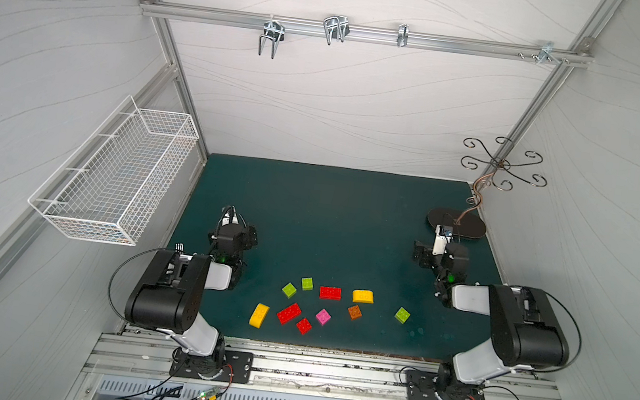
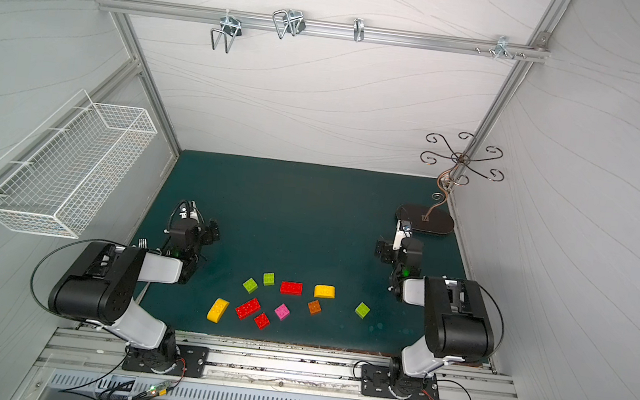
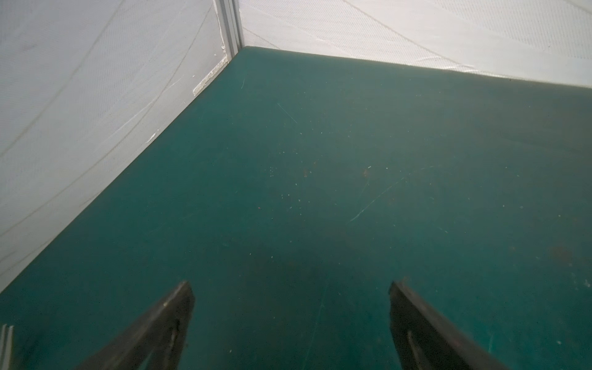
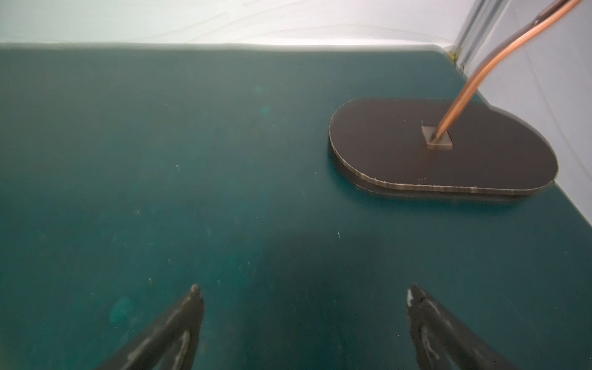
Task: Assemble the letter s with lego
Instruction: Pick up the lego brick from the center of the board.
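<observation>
Ten lego bricks (image 2: 291, 287), small studded plastic, lie loose on the dark green table mat (image 1: 329, 210). All sit in its front half, between the two arms. None is stacked or joined.

Back row, left to right in both top views:
- lime green square brick (image 1: 289, 290)
- second lime green square brick (image 1: 307, 283)
- red oblong brick (image 1: 330, 292)
- yellow round-topped brick (image 1: 363, 296)

Front row, left to right:
- second yellow round-topped brick (image 1: 259, 315), nearest the left arm
- slanted red oblong brick (image 1: 289, 313)
- red square brick (image 1: 303, 325), just beside the slanted one
- pink square brick (image 1: 323, 316)
- orange-brown square brick (image 1: 354, 312)

Third lime green square brick (image 1: 402, 315) sits apart from the cluster, toward the right arm.

Left gripper (image 3: 291, 288): fingers spread wide and released, only bare mat between them. It is well behind the bricks, toward the left wall.

Right gripper (image 4: 304, 290): fingers likewise spread wide, holding no brick. It is over bare mat, well apart from the bricks and near the dark oval base (image 4: 400, 144) of the copper-wire scroll-hook stand (image 1: 501, 163) in the back right corner.

White wire basket (image 1: 118, 176) hangs on the left wall.
</observation>
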